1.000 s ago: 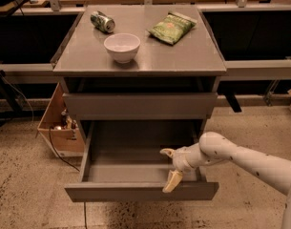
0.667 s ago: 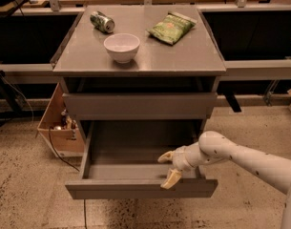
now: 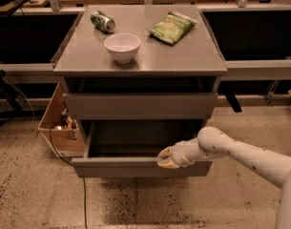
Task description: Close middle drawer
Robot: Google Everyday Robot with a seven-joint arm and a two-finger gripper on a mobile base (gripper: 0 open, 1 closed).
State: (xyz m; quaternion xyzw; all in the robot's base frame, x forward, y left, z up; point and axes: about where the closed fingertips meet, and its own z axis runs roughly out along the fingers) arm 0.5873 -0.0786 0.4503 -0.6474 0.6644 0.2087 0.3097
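The grey cabinet (image 3: pixel 140 61) has its middle drawer (image 3: pixel 121 167) pulled out, with the inside empty and dark. My gripper (image 3: pixel 167 157) is at the top edge of this drawer's flat front, right of centre, touching it, with its fingers a little apart and holding nothing. My white arm (image 3: pixel 240 154) reaches in from the lower right. The upper drawer front (image 3: pixel 140 105) sits just above, with a dark gap under the cabinet top. The lowest drawer front is hidden beneath the pulled-out drawer.
On the cabinet top stand a white bowl (image 3: pixel 122 46), a tipped can (image 3: pixel 102 21) and a green chip bag (image 3: pixel 172 27). A wooden box (image 3: pixel 57 123) with cables sits on the floor left of the cabinet. Dark shelving runs behind.
The middle drawer has slid partway back into the cabinet. My gripper moved inward with its front edge and now sits against it.
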